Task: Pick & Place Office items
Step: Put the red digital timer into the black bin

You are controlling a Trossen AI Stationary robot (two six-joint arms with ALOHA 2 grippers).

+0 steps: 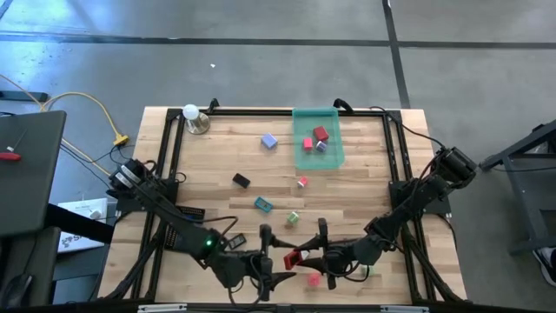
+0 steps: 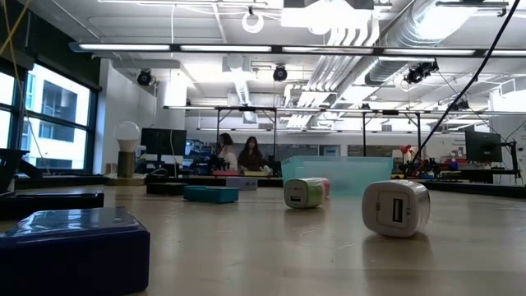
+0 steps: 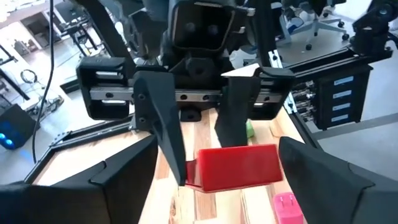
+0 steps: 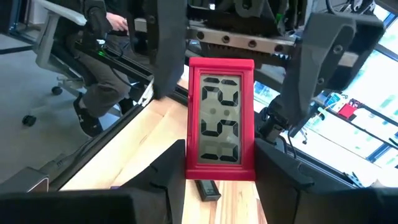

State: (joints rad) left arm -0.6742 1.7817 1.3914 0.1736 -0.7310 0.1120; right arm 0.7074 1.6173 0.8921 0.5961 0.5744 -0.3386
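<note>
Handing over: the red clock [image 4: 221, 127] hangs between the two grippers, above the front edge of the table [image 1: 365, 200], near the middle.
Right gripper [image 1: 304, 258]: narrow, its fingers [image 3: 163, 127] are pressed on the red clock and carry it.
Left gripper [image 1: 276, 261]: wide, facing the right one; its fingers stand on both sides of the clock and are apart from it.
Step in hand: in my judgement the clock is to pass from the right gripper to the left one.
How to do it well: close the left fingers on the free part of the red frame, away from the right fingers, so that the two grippers do not hit each other.
Order: the right gripper should let go only when the left grip is firm; otherwise the clock can fall on the wood.
Care: the clock is flat and smooth, so it may turn in a loose grip.
Pink block [image 1: 314, 278]: on the table just under the grippers; keep the arms above it.
Green tray [image 1: 300, 156]: far side of the table, with some small items inside.
</note>
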